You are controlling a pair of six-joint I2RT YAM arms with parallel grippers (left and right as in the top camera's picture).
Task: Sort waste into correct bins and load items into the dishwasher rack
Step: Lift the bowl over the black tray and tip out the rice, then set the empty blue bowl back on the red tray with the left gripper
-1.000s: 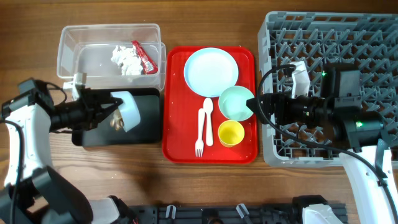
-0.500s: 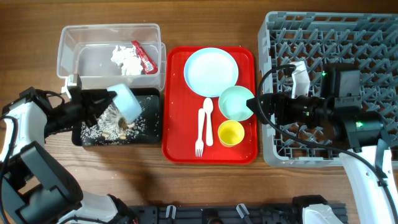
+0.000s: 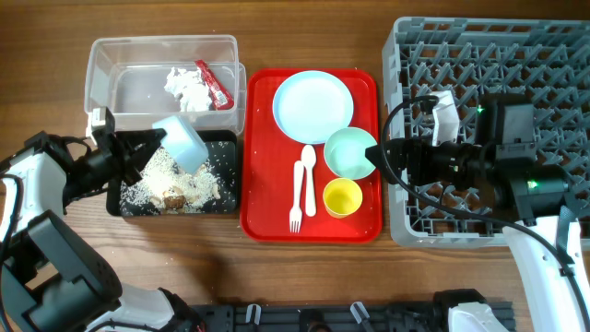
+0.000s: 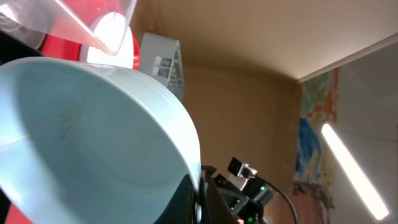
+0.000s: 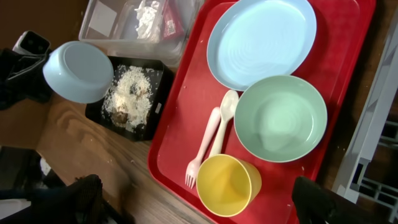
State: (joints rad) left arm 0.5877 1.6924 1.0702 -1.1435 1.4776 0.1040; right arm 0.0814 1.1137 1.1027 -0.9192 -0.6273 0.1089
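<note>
Light blue bowl (image 3: pixel 182 144) tilts in left gripper (image 3: pixel 153 148), seemingly.

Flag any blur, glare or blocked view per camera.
Overhead: sharp, evenly lit, soft shadows. Left wrist: light blue bowl fills half the frame, close and soft; ceiling light strip blown out at right. Right wrist: red tray sharp; own fingertips are dark blurs in the bottom corners.

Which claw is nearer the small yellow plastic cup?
Right. The right claw hovers open near the small yellow plastic cup; the left claw holds a light blue bowl over the shallow black tray.
</note>
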